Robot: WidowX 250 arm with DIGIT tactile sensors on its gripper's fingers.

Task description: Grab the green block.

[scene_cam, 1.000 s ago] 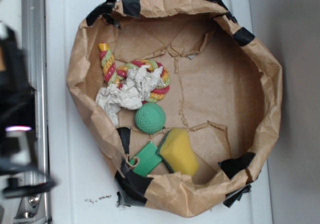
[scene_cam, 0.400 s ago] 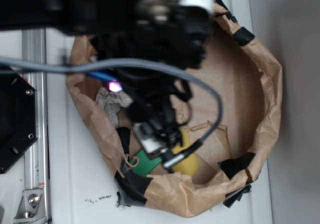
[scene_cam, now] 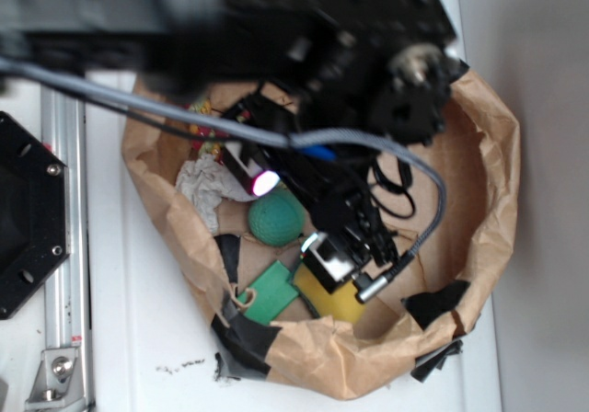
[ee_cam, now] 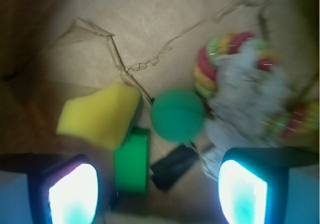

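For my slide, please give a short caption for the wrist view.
Open gripper above the green block, beside the yellow sponge and the green ball, inside a paper bag.

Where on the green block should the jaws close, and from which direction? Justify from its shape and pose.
Across the two long straight edges of the green block, coming from above. It lies flat on the paper, so only its thin sides offer parallel faces; the yellow sponge crowds one end.

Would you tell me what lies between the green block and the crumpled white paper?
In the wrist view, a black tape strip lies between the green block and the crumpled white paper.
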